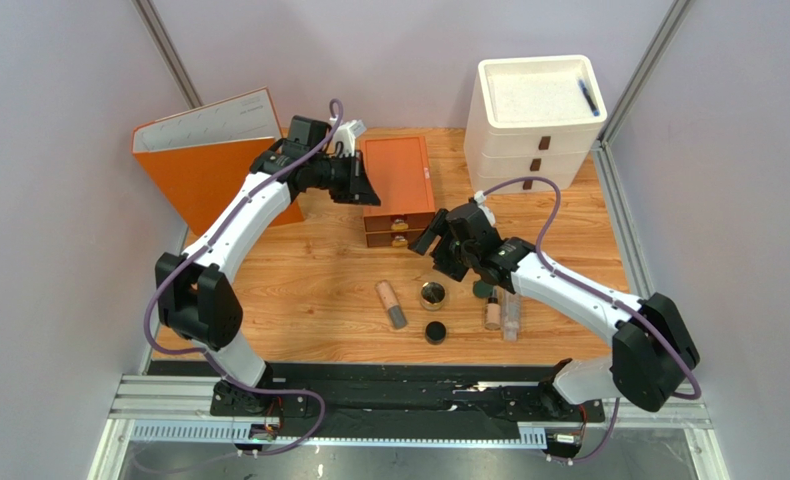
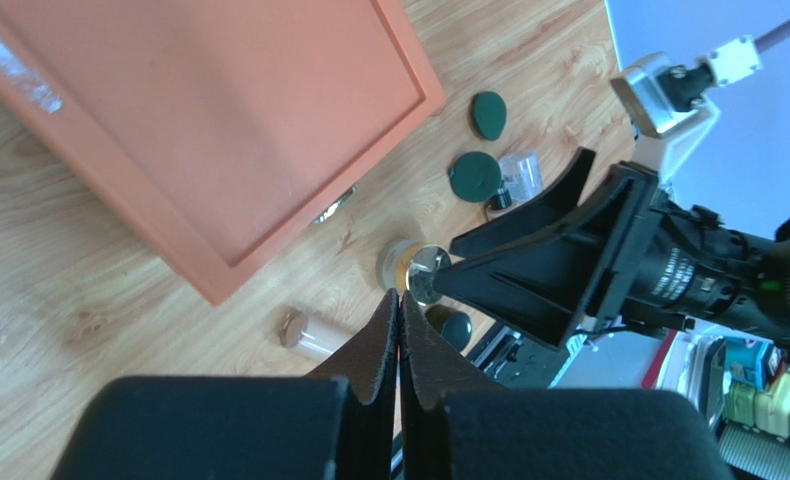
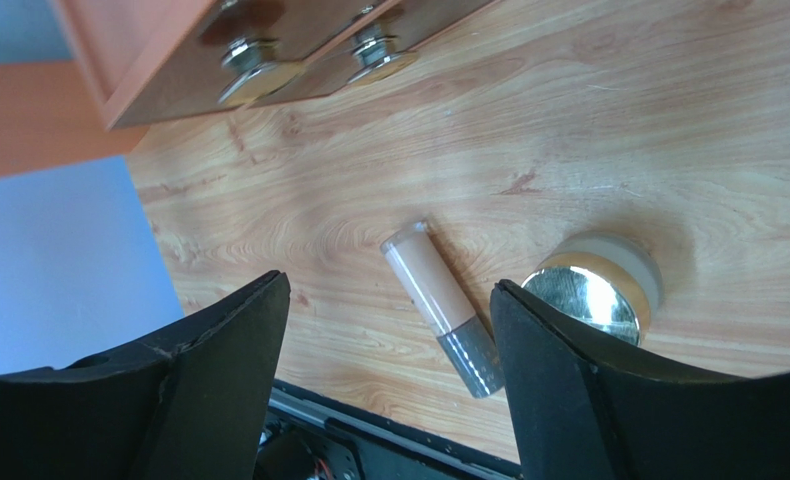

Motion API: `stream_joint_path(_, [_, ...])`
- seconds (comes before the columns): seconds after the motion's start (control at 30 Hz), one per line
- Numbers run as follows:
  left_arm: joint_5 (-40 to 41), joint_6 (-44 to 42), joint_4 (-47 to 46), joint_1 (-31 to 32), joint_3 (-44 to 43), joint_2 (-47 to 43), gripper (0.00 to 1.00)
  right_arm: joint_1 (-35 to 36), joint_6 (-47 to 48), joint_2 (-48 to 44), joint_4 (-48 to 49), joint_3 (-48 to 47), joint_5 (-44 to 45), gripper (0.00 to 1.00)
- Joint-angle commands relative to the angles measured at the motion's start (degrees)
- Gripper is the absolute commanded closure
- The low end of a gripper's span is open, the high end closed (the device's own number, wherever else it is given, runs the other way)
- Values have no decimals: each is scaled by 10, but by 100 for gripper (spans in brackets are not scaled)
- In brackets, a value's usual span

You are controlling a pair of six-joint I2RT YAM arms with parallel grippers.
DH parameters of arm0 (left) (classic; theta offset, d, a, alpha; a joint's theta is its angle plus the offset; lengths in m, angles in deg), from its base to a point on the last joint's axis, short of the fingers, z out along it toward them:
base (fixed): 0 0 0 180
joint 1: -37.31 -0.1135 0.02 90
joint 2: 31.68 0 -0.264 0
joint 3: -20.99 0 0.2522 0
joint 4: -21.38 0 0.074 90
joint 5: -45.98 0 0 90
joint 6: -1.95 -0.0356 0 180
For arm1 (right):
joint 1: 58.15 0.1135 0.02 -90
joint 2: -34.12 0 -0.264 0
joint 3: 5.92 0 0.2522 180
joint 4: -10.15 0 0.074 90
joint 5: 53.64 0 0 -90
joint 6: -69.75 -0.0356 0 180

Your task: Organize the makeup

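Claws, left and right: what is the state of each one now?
Left claw: closed, holding nothing.
Right claw: open, holding nothing.

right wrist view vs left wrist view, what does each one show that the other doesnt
Only the right wrist view: the drawer fronts and the grey cap of the beige tube. Only the left wrist view: two dark green discs, a clear bottle, the orange box's top and the shut left tool. Both: the gold jar and the beige tube.

Robot lab cell: plain panel walls [image 1: 39, 200], alu frame [image 1: 172, 60], wood table [image 1: 309, 300].
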Motion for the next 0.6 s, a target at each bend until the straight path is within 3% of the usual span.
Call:
stream_joint_path(0.0, [30, 11, 6, 26, -47, 38, 100, -9, -78, 37, 126, 8, -33, 22])
stream_joint_path(0.17, [110, 38, 32, 41, -85, 79, 100, -17, -82, 102, 171, -32, -74, 20])
stream_joint_path(0.3, [206, 52, 117, 40, -132, 120, 100, -25, -111, 134, 247, -41, -80, 20])
stream_joint_path(0.57, [213, 38, 167, 40, -161, 159, 100, -32, -118, 176, 253, -73, -79, 17])
